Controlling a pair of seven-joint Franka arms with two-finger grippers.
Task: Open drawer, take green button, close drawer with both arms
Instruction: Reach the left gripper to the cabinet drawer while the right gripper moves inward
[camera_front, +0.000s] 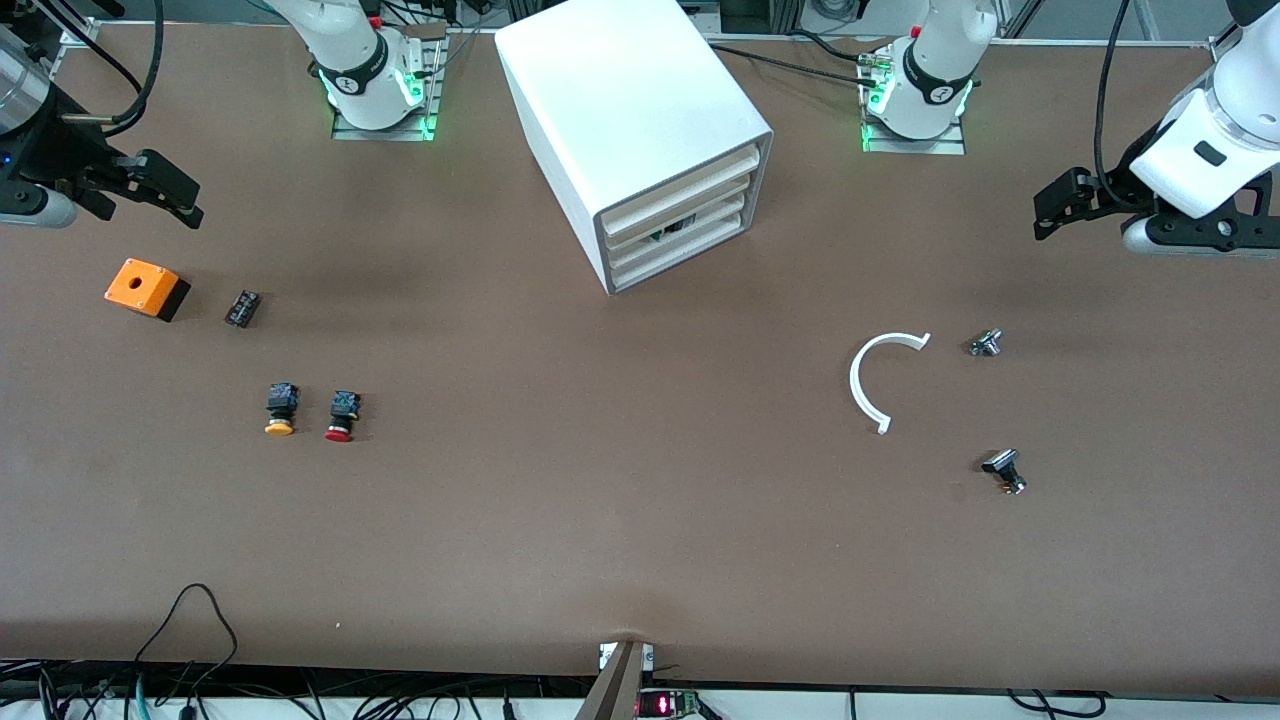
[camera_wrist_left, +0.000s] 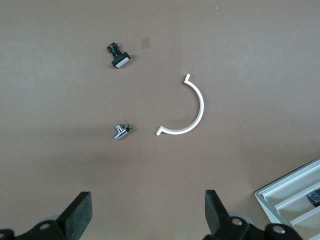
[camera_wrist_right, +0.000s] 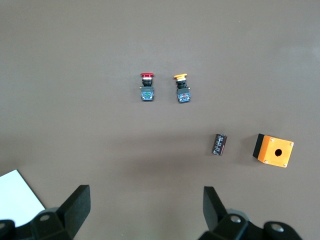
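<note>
Both hands spread wide, grasping nothing: left hand (camera_front: 1045, 210) and right hand (camera_front: 185, 200) hover over counter (camera_front: 620, 500) ends; cabinet (camera_front: 640, 130) drawers shut; no legible writing.

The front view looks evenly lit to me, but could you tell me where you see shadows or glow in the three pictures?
Front view: soft even light, green glow at both arm bases, a faint shadow beside the cabinet. Left wrist view: a soft shadow beside the metal fitting, sharp throughout. Right wrist view: a dim shadow band across the table, no glare.
</note>
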